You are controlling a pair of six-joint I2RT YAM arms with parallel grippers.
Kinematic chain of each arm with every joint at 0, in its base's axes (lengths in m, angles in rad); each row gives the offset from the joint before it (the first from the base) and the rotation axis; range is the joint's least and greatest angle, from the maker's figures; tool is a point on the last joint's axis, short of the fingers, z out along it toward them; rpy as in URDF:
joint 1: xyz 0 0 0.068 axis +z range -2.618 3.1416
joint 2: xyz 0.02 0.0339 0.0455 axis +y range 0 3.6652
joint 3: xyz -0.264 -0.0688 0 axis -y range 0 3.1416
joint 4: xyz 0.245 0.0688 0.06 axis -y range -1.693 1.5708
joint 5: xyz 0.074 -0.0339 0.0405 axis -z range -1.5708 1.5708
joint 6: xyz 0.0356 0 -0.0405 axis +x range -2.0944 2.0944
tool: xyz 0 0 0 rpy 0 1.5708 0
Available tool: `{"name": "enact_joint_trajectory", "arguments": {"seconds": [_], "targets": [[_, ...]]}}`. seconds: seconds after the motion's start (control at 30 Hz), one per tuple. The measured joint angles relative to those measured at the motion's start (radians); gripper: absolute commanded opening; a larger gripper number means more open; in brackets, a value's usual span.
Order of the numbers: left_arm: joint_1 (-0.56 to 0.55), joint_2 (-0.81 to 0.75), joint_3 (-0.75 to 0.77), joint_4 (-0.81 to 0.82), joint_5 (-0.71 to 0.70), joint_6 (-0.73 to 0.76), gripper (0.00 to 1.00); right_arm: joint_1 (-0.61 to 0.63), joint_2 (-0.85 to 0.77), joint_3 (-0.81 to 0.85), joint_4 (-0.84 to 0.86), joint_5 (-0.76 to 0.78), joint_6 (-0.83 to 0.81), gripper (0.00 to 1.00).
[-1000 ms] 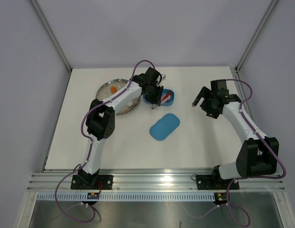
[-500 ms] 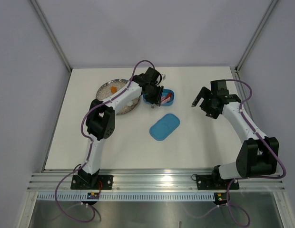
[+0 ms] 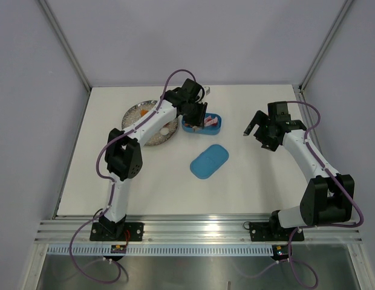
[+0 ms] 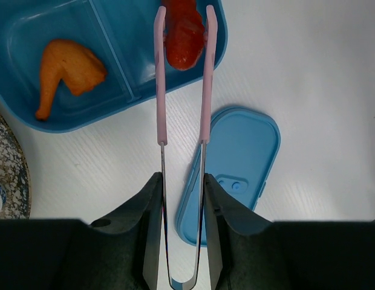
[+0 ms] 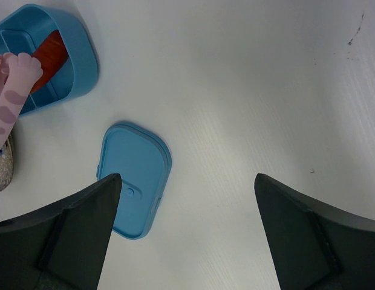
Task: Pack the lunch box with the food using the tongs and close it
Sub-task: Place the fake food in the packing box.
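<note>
My left gripper [image 4: 181, 181] is shut on the pale pink tongs [image 4: 160, 78], squeezing their two arms near the bend. The tong tips stand on either side of a red morsel [image 4: 182, 36] in the right compartment of the blue lunch box [image 4: 115, 115]. An orange drumstick-shaped piece [image 4: 69, 69] lies in the left compartment. From above, the left gripper [image 3: 196, 112] hangs over the lunch box [image 3: 202, 128]. The blue lid [image 3: 209, 161] lies flat on the table in front of the box. My right gripper [image 5: 187, 181] stands open and empty, to the right of the lid [image 5: 136, 175].
A speckled grey plate [image 3: 152, 138] sits left of the box, holding an orange morsel [image 3: 143, 112] and a white piece [image 3: 165, 128]. The left arm reaches across the plate. White table lies around the lid, with the frame posts at the back corners.
The left wrist has risen a little over the box, and the tongs have been squeezed slightly narrower around the red morsel. The right arm has not moved.
</note>
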Motion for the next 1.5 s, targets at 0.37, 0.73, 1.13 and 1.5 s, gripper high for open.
{"name": "enact_joint_trajectory", "arguments": {"seconds": [0.37,0.73,1.13,1.5], "targets": [[0.0,-0.012,0.015,-0.01,0.0,0.002,0.29,0.0,0.0,0.0,0.001,-0.021,0.002,0.99],[0.0,-0.012,0.015,-0.018,-0.013,0.01,0.26,0.0,0.0,0.0,0.001,-0.025,0.003,1.0],[0.0,-0.012,-0.027,-0.038,-0.028,0.034,0.22,0.0,0.0,0.0,0.001,-0.025,0.003,0.99],[0.0,-0.012,-0.065,-0.027,-0.029,0.046,0.23,0.0,0.0,0.0,0.002,-0.026,0.006,0.99]]}}
